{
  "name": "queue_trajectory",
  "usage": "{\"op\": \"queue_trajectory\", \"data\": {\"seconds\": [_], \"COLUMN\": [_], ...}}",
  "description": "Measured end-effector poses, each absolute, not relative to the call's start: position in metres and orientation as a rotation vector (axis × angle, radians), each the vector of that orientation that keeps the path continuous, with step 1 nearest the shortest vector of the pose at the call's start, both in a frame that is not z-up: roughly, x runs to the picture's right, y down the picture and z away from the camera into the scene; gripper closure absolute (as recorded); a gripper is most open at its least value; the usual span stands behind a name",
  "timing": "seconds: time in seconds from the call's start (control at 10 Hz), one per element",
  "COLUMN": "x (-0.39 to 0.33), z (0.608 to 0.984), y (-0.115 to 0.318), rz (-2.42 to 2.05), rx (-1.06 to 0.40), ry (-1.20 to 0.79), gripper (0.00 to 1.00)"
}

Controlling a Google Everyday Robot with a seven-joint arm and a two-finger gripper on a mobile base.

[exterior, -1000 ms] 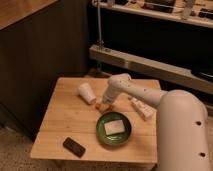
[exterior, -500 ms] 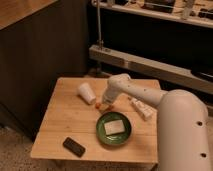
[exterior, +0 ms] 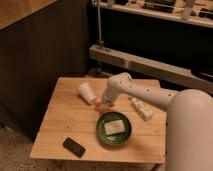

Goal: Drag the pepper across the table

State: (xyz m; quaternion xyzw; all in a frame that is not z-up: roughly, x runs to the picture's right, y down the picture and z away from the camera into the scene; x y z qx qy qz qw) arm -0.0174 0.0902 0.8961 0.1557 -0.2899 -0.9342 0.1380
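A small square table (exterior: 65, 120) with a light plank top fills the lower middle of the frame, in front of a dark wooden counter (exterior: 30, 10) at upper left and a metal shelf rail (exterior: 150, 65) at upper right. A white robot arm (exterior: 145, 94) reaches in from the lower right and bends down to the table's centre, where the gripper (exterior: 104, 103) sits low on the wood. The small orange-red sliver right at the gripper's left edge is one of its fingertips, and the pepper itself cannot be made out; whether the gripper is clamped on it cannot be told. A white cup (exterior: 87, 92) lies on its side just up and left of the gripper. A green plate (exterior: 100, 131) holding a pale block (exterior: 115, 126) sits just below the gripper, a dark phone (exterior: 74, 147) lies near the lower-left edge of the table, and a white tube (exterior: 141, 108) with red marks lies to the right. Over the last second the arm has shifted a little and the gripper has risen a few centimetres. The gripper is shut, but whether the drag has begun cannot be told.
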Motion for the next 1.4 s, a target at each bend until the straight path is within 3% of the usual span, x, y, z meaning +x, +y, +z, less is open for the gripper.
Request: {"op": "queue_trajectory", "data": {"seconds": [1.4], "x": [-0.077], "z": [0.891], "y": [0.134], "rz": [-2.848], "rx": [0.614], "ry": [-1.054], "gripper": [1.0]}}
